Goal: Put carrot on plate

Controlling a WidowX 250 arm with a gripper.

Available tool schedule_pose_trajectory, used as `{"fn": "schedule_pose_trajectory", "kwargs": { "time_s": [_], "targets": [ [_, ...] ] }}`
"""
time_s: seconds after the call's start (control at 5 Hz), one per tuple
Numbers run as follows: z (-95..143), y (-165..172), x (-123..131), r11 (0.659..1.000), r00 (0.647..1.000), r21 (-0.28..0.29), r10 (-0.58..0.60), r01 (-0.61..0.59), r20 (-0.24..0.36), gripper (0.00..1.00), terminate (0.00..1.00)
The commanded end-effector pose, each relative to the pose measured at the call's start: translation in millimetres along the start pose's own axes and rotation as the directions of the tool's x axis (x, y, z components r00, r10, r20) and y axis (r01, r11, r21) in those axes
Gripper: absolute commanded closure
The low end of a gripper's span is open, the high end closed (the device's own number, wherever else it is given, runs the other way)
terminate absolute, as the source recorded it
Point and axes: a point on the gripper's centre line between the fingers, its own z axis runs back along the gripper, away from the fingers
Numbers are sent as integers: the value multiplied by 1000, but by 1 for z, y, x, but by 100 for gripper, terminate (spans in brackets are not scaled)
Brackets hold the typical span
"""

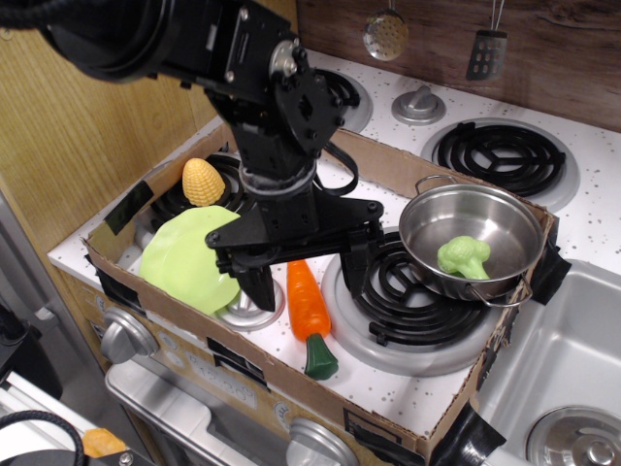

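Note:
The orange toy carrot [307, 303] with its dark green top [319, 357] lies on the speckled stove top, tip pointing away, between two burners. The lime-green plate [186, 257] lies just left of it, its right edge hidden by my arm. My black gripper [306, 280] is open and hangs right over the carrot, one finger [258, 287] to the carrot's left and the other finger [352, 273] to its right, straddling its upper half. I cannot tell if the fingers touch the surface.
A steel pot [475, 238] with green broccoli [463, 256] sits on the right burner. Yellow corn [202, 182] lies on the back-left burner. A cardboard box wall [291, 383] rims the area. A sink [572, 369] lies at right.

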Motion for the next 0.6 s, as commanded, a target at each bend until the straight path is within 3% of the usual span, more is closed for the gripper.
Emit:
{"fn": "schedule_pose_trajectory", "kwargs": {
  "time_s": [0.0, 0.4],
  "targets": [
    [-26, -9, 5, 998, 1000, -62, -25, 25, 6, 0, 0],
    [-54, 3, 3, 993, 999, -118, -3, 7, 33, 0, 0]
  ]
}}
